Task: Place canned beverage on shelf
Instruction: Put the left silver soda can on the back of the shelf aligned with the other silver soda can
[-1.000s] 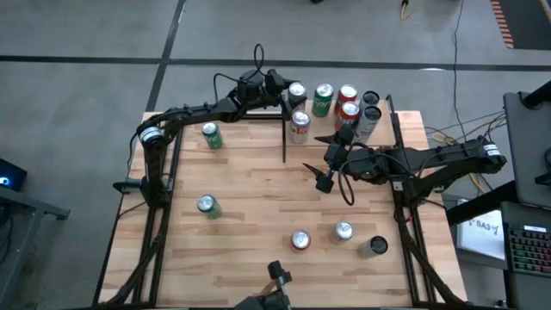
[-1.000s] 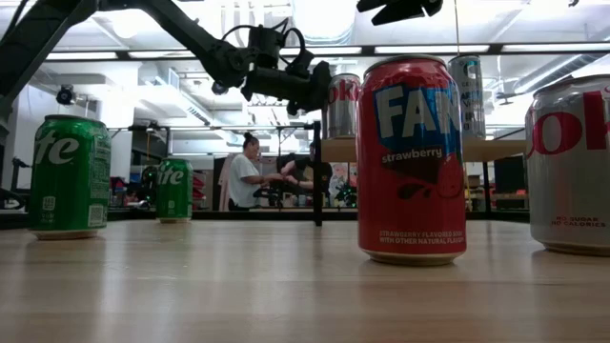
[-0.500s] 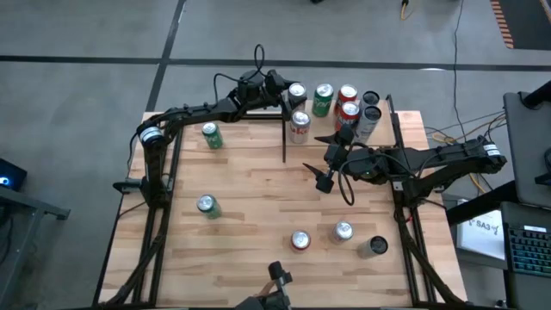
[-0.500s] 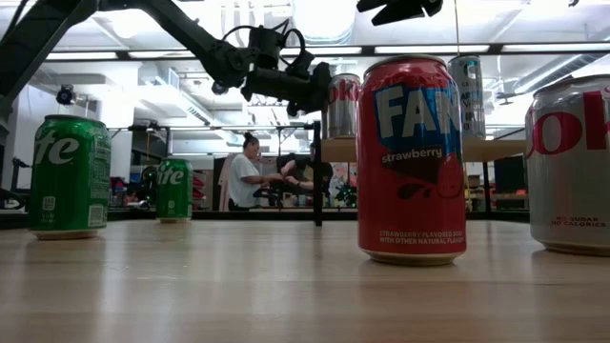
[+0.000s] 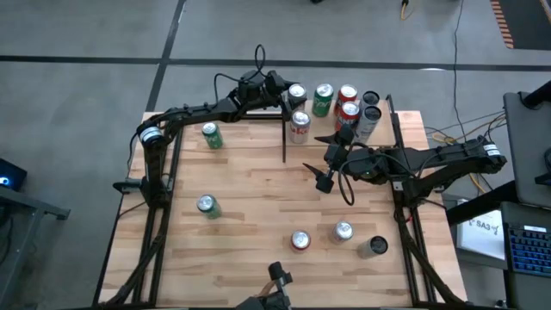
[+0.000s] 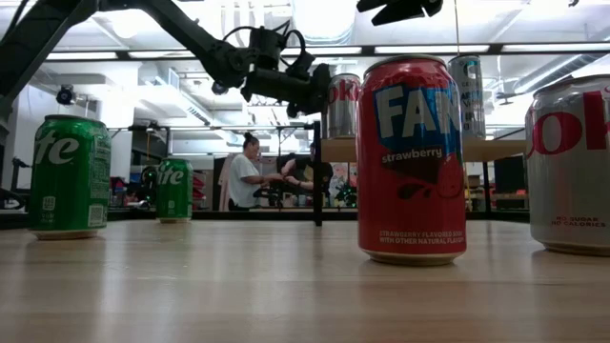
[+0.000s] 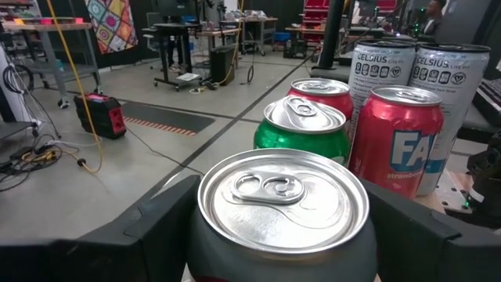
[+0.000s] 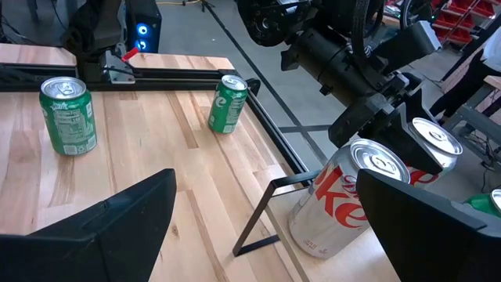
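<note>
A silver cola can (image 7: 282, 205) stands upright at the shelf's (image 5: 379, 129) far left corner, with my left gripper (image 5: 287, 90) shut on it. In the low view this can (image 6: 343, 105) sits at the level of the shelf board (image 6: 419, 149). Several other cans stand on the shelf beside it, among them a green one (image 7: 304, 129) and a red one (image 7: 395, 141). My right gripper (image 5: 321, 161) hangs open above the table's middle right, holding nothing; between its fingers a silver cola can (image 8: 348, 200) shows on the shelf. My left gripper pinches the can's side wall just below the top rim (image 7: 207, 247) between its two fingers, one on either side. The fingers lie level and come from the table's left. The can is upright, its base at the shelf board; whether it rests there I cannot tell.
Loose cans stand on the table: two green ones (image 5: 211, 135) (image 5: 207, 205) at the left, a red (image 5: 300, 240), a silver (image 5: 343, 231) and a dark one (image 5: 373, 247) near the front. Thin black shelf posts (image 5: 284, 138) (image 5: 393, 116) rise at the far right.
</note>
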Robot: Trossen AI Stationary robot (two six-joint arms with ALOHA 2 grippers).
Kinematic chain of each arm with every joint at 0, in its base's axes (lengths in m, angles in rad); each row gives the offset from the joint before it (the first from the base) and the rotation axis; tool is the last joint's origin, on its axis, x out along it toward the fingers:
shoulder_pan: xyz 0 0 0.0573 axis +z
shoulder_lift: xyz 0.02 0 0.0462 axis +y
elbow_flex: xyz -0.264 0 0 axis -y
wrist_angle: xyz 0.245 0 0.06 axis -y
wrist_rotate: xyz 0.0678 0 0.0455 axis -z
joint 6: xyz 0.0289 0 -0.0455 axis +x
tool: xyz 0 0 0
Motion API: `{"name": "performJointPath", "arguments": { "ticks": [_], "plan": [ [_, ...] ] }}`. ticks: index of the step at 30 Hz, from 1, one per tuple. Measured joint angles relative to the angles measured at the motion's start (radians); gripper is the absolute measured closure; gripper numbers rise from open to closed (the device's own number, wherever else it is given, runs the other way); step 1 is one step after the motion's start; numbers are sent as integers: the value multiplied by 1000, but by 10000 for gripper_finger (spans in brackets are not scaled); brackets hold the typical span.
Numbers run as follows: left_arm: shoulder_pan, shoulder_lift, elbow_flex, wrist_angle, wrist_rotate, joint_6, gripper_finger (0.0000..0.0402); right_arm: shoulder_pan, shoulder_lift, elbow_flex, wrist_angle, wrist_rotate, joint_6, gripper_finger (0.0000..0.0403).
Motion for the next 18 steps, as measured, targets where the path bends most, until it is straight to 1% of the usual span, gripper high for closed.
{"name": "performJointPath", "arguments": {
  "ticks": [15, 18],
  "plan": [
    [0, 0, 0, 0, 28, 8, 113, 0, 0, 0, 0, 0, 0, 19],
    [0, 0, 0, 0, 29, 8, 102, 0, 0, 0, 0, 0, 0, 19]
  ]
}}
